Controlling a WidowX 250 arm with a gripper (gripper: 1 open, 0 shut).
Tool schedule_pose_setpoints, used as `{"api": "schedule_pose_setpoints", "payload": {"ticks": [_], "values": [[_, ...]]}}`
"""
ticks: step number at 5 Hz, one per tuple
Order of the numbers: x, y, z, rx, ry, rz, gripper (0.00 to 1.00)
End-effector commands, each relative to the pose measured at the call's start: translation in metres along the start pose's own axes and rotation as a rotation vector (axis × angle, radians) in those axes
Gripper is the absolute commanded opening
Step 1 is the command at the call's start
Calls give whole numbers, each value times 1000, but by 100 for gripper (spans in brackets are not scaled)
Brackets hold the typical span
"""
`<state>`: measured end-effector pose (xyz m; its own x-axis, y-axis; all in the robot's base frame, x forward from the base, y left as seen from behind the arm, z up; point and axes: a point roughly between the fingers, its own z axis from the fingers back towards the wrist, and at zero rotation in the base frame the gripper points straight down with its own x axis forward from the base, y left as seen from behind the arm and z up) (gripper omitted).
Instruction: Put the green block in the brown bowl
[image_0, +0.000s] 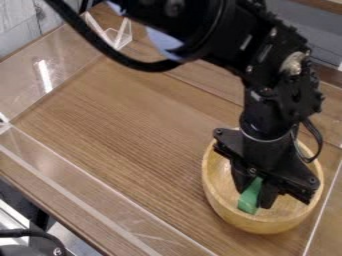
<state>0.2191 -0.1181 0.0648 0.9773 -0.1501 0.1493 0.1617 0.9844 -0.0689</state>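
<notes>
The brown bowl (227, 198) sits at the lower right of the wooden table, round and light brown with a thick rim. My gripper (255, 190) points straight down into it, its black fingers shut on the green block (249, 199). The block stands nearly upright between the fingers, its lower end inside the bowl close to the bottom. Whether it touches the bottom is hidden by the rim and fingers. The black arm (274, 80) rises above the bowl and covers its far side.
A clear plastic wall (54, 150) runs around the wooden table (120, 120), with its near edge crossing the lower left. The bowl lies close to the right-hand wall.
</notes>
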Motion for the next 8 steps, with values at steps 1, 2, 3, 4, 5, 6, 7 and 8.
{"api": "schedule_pose_setpoints", "payload": {"ticks": [1,2,3,4,5,6,7,8], "values": [[11,-1,6,-16,-37,12,0],[12,0,3,-20,-39,16,0],[13,0,1,-24,-42,20,0],[14,1,-1,-26,-44,24,0],[14,2,0,-31,-40,27,100],[14,4,1,-35,-35,30,100],[15,6,7,-39,-36,35,100],[16,9,13,-44,-38,39,100]]}}
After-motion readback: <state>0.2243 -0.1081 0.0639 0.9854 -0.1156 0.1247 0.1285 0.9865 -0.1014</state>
